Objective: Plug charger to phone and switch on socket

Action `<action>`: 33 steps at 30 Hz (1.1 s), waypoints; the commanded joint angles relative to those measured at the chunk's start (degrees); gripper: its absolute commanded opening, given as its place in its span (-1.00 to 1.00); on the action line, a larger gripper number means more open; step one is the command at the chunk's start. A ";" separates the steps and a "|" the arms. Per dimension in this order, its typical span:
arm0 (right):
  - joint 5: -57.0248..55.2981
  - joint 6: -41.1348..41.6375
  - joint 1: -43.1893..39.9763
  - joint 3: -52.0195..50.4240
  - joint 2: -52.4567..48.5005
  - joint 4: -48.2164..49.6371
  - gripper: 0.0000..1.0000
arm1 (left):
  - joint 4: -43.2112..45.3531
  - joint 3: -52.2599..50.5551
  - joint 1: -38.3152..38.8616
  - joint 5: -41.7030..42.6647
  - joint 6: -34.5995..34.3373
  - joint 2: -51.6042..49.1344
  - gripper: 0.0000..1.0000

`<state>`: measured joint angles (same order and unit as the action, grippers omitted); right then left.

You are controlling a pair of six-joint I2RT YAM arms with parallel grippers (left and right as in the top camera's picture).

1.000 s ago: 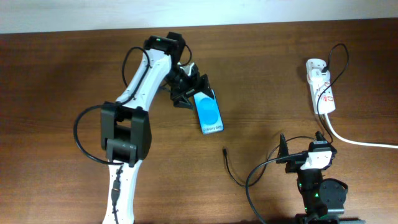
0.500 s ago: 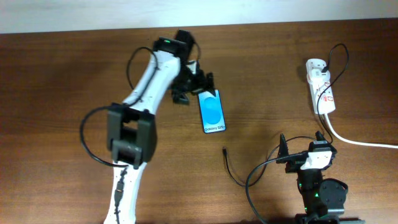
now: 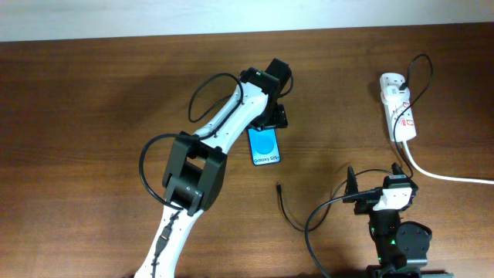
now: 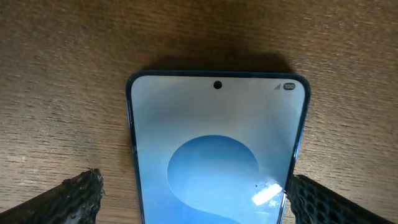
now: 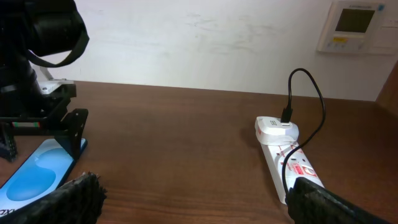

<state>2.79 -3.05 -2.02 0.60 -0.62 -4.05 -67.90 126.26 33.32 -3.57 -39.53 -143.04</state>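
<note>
Well, the phone lay flat near the desk's middle, its long axis running from far edge to near edge and its text end nearest me. My left gripper hung over its far end, fingers wide apart on either side. The charger tip pointed toward the far edge. The socket, by the right edge, held a white plug. The right gripper was spread too.

Dark wooden table against a white wall
</note>
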 commanded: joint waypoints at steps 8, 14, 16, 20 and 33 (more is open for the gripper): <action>-0.26 0.04 0.50 -0.28 0.42 -0.31 0.97 | -0.50 0.22 -0.20 -1.90 -2.71 -0.55 0.98; -0.26 0.04 0.50 -0.28 0.42 -0.31 0.97 | -0.48 0.20 -0.20 -1.86 -2.71 -0.55 0.98; -0.26 0.04 0.50 -0.28 0.42 -0.31 0.97 | -0.94 0.20 -0.20 -1.33 -2.67 -0.55 0.98; -0.26 0.04 0.50 -0.28 0.42 -0.31 0.97 | -1.11 0.15 -0.11 4.52 -1.29 -0.55 0.98; -0.26 0.04 0.50 -0.28 0.42 -0.31 0.97 | -1.36 -2.40 -0.09 3.67 0.55 -0.55 0.98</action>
<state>2.79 -3.03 -2.02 0.60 -0.62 -4.05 -69.30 125.78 33.32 0.62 -39.90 -143.04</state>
